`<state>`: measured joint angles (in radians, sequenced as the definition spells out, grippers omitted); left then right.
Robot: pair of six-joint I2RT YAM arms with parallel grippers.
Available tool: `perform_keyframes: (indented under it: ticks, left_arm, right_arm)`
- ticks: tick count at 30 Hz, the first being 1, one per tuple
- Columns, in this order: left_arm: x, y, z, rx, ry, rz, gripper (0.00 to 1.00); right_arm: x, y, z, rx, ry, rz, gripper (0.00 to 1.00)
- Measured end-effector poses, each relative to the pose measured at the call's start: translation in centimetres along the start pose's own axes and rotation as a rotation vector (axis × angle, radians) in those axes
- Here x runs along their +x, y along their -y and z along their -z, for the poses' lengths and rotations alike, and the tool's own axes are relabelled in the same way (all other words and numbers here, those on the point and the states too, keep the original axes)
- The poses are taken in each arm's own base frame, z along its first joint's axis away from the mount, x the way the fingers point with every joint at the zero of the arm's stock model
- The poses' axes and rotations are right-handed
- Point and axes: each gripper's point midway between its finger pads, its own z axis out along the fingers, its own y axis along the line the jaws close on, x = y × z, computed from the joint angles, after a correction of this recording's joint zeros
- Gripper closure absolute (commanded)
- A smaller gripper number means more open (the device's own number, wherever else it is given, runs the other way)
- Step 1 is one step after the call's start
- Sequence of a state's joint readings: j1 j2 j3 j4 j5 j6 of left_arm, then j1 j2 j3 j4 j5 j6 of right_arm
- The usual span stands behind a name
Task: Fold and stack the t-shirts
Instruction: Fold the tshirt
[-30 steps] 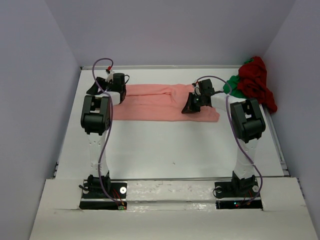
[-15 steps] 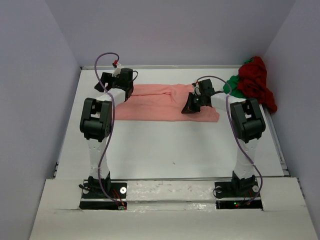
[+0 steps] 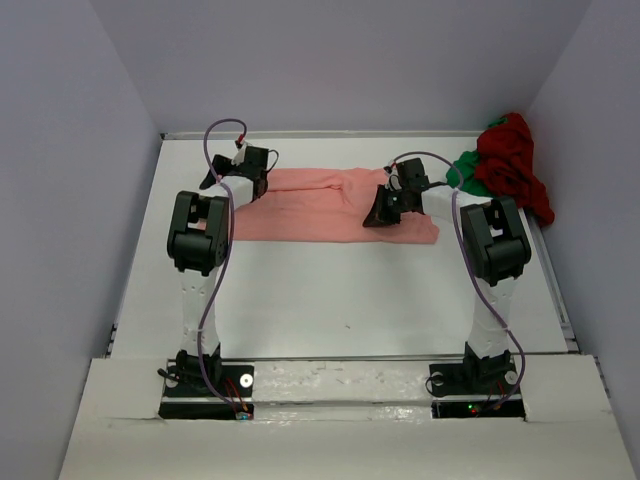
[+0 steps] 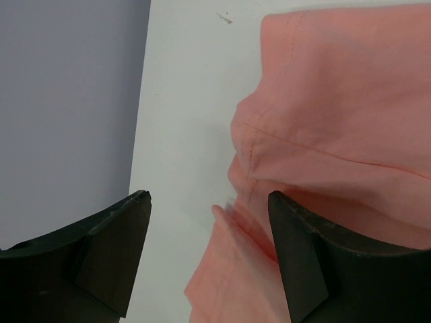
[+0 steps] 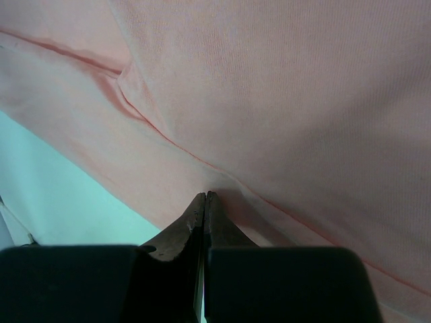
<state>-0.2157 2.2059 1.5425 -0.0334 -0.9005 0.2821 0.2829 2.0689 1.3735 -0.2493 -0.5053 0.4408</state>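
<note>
We see the white table [image 3: 340, 290] first, walled on three sides, with the two arms rising from its near edge. Across its far half lies the salmon-pink t-shirt [image 3: 310, 205], folded into a long band that runs from left to right, with its right end lying near the right arm. In the far right corner sits the dark red t-shirt [image 3: 510, 165], bunched in a heap against the wall. The bright green t-shirt [image 3: 465, 172] shows just beside it on its left, partly under the red cloth and also crumpled.

The left gripper [image 3: 240, 170] sits at the left end of the pink band. From its wrist view we see its fingers [image 4: 108, 249] spread wide and holding nothing, with bare table and a stitched, rumpled edge of the salmon-pink t-shirt [image 4: 337, 101] between and beyond them.

The right gripper [image 3: 385, 210] rests on the right part of the band. Its wrist view shows the fingers [image 5: 192, 222] pressed together, their tips at a crease of the pink cloth [image 5: 269, 101]; we cannot tell whether any fabric is caught between them.
</note>
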Motion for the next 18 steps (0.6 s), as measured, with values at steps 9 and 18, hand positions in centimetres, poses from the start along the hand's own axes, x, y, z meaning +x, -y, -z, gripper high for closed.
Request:
perform_keyframes:
  ticks: [9, 18]
  left_arm:
    - [-0.1, 0.7, -0.7, 0.029, -0.004, 0.003, 0.18]
    - [-0.3, 1.3, -2.3, 0.004, -0.001, 0.016, 0.21]
  right_arm:
    - [0.0, 0.0, 0.0, 0.0, -0.001, 0.0, 1.0]
    - [0.0, 0.0, 0.0, 0.0, 0.0, 0.0, 1.0]
